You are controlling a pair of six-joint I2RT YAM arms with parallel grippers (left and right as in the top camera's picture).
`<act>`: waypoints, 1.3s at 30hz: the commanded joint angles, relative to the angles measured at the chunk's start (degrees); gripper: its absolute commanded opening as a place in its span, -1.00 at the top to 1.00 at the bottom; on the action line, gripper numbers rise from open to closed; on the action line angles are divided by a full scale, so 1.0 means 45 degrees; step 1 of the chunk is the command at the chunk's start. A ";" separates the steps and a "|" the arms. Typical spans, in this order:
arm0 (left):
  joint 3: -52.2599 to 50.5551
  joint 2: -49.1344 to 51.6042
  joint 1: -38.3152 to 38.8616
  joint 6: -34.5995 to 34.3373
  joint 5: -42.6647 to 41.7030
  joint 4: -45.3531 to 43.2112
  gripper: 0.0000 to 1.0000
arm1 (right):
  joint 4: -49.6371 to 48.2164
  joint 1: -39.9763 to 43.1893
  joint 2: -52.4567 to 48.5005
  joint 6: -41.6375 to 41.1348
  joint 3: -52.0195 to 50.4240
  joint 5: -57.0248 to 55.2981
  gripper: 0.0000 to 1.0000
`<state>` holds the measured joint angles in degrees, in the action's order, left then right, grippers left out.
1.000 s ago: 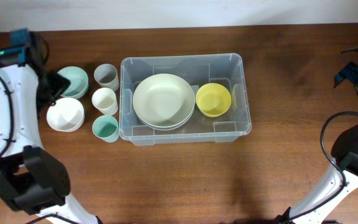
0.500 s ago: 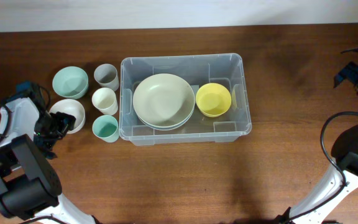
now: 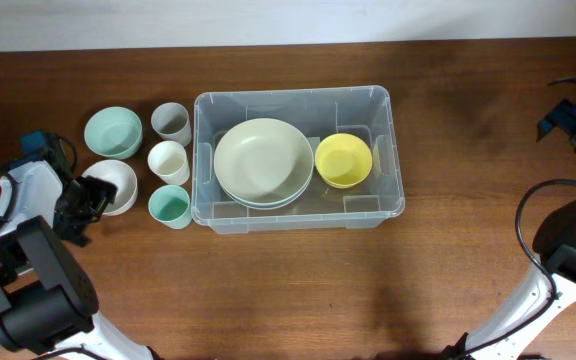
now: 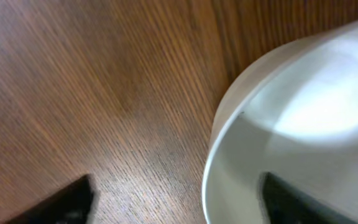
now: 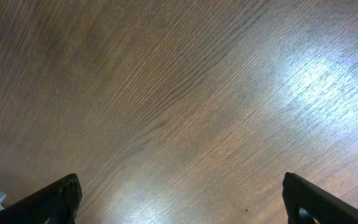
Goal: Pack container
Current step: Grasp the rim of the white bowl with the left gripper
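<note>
Black fingers (image 4: 61,205) of the left gripper (image 4: 176,200) stand apart on either side of the rim of a white bowl (image 3: 108,185). One is outside over the wood and the other inside the bowl, with a gap showing between each finger and the rim, so the jaws are open and not clamped. This bowl sits well to the left of the container (image 3: 293,93), which lies near the middle of the brown wooden table (image 3: 268,290), its long sides running left to right. Between the white bowl and the container's left wall stands a column of three cups: a grey cup (image 3: 171,123) farthest back, a cream cup (image 3: 168,161) in the middle and a teal cup (image 3: 170,206) nearest the front. A mint bowl (image 3: 113,131) sits behind the white bowl, left of the grey cup. Inside the container, a stack of large cream bowls (image 3: 263,162) fills the left part and a yellow bowl (image 3: 343,160) rests just beside it on the right. Far to the right of the container, the right gripper (image 5: 182,199) hangs over bare wood with its jaws spread wide and nothing between them.
</note>
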<state>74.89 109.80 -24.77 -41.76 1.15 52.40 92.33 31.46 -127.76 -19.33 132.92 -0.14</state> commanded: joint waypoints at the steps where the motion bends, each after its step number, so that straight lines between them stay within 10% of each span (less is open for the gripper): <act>1: -0.0039 -0.0248 -0.0034 0.0141 -0.0384 -0.0034 -0.33 | -0.0010 0.0015 0.0393 -0.0053 -0.0053 -0.0019 -0.98; 14: -0.0044 -0.0238 -0.0034 0.0141 -0.1311 -0.0223 0.63 | -0.0010 0.0015 0.0393 -0.0049 -0.0053 -0.0019 -0.98; 24: -0.0044 -0.0238 -0.0034 0.0146 -0.1307 -0.0165 0.99 | -0.0010 0.0015 0.0393 -0.0049 -0.0053 -0.0019 -0.98; 39: -0.0034 -0.0340 -0.1137 0.0146 -0.0967 0.0495 0.99 | -0.0010 0.0015 0.0393 -0.0049 -0.0053 -0.0019 -0.98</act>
<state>74.89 109.69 -26.52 -41.21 -4.86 53.08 92.36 31.46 -127.76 -19.27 132.92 -0.14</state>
